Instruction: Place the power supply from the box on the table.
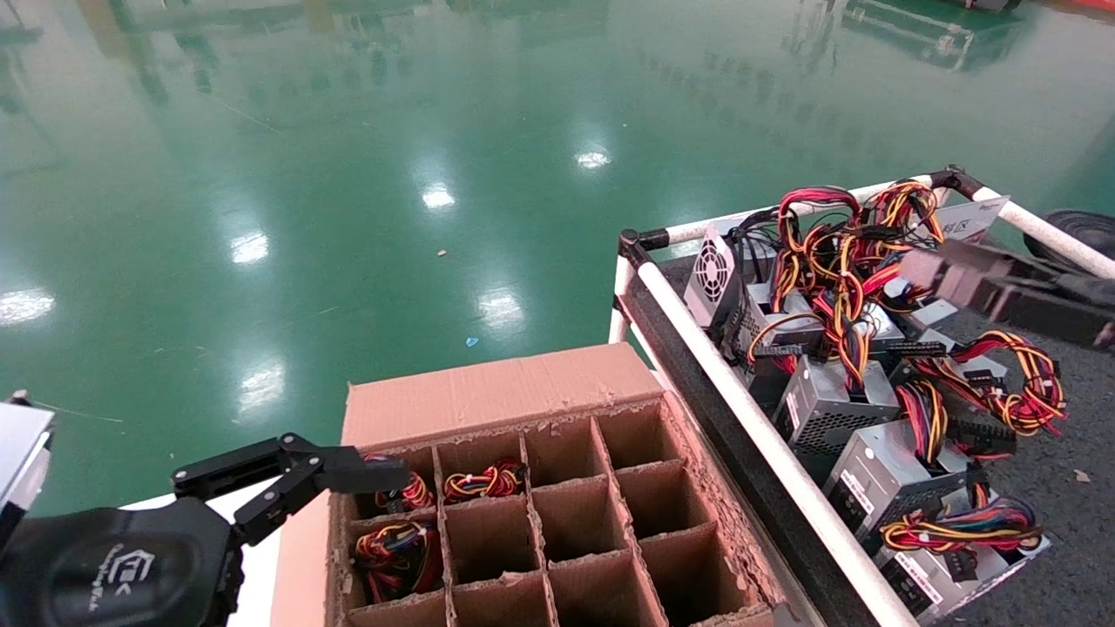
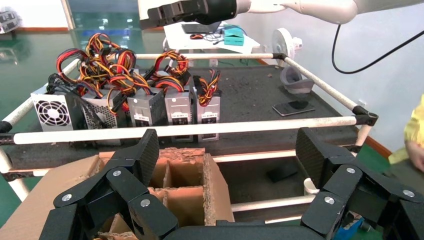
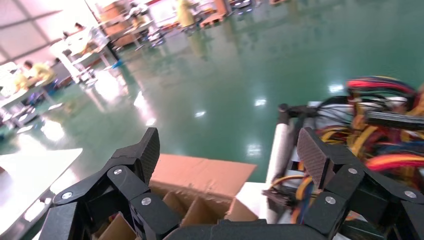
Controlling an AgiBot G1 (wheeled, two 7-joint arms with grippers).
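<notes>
Head view ran from the left gripper (image 1: 370,475), empty with its jaws spread wide, hovering over the far-left corner of the box (image 1: 488,392), across to the table (image 1: 1063,488) on the right. Only three cells held a power supply (image 1: 396,557), all in the left columns, each sunk upright so that its long axis ran down into the cell and its wire bundle pointed up (the metal body hardly showed). Every other cell in view stood empty.

My judgement: the fingers could close on loose wires alone, since those sat topmost, and a unit lifted by its wires might swing or slip. A finger could also catch the ragged cardboard grid and drag the box.

On the table, the units still to be packed lay in a row along the near white rail (image 1: 740,409), wires tangled above. Right gripper (image 1: 936,266) hung above them, likewise wide open and empty (the right wrist view showed nothing between its pads).
</notes>
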